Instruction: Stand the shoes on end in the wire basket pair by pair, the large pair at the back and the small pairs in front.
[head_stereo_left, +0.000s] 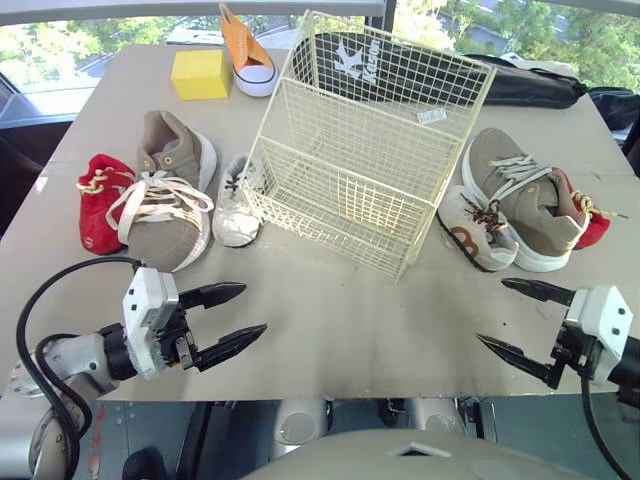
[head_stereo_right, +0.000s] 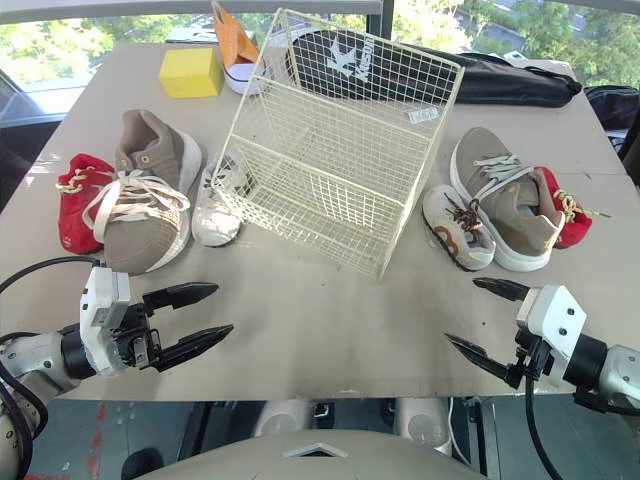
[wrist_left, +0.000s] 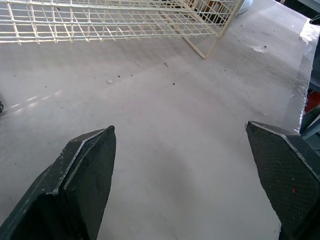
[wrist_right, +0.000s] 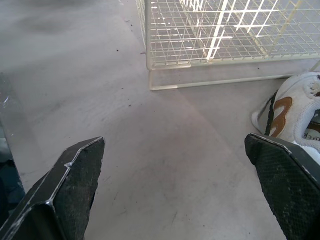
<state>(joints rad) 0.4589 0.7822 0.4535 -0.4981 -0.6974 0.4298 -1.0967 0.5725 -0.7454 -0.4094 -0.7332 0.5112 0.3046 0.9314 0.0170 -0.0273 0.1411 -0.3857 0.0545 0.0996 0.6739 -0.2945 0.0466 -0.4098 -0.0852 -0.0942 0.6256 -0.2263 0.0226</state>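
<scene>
1. Shoes are all outside the wire basket (head_stereo_left: 400, 75). Toward the tabletop's (head_stereo_left: 350, 320) left edge, a red shoe (head_stereo_left: 100, 200), a big tan sneaker (head_stereo_left: 170, 190) and a small white shoe (head_stereo_left: 236, 205) lie bunched together. Those loose laces could snag the wire.
2. Left gripper (head_stereo_left: 252, 310) hovers over the near edge, fingers spread, holding nothing.
3. Basket stands empty mid-table. It looks light, so a shoe shoved in could slide or tip it. The left wrist view gives its bottom rail (wrist_left: 100, 37) from table height.
4. Toward the right edge lie a white-and-brown shoe (head_stereo_left: 475, 233), a second tan sneaker (head_stereo_left: 525, 205) and a second red shoe (head_stereo_left: 590, 222) tucked behind it. The pairs are split across the basket, so mismatching is the risk.
5. Right gripper (head_stereo_left: 492, 312) is also spread and empty over the near edge. Its wrist view shows bare table between the basket's corner and the white-and-brown shoe, which the eye views foreshorten.
</scene>
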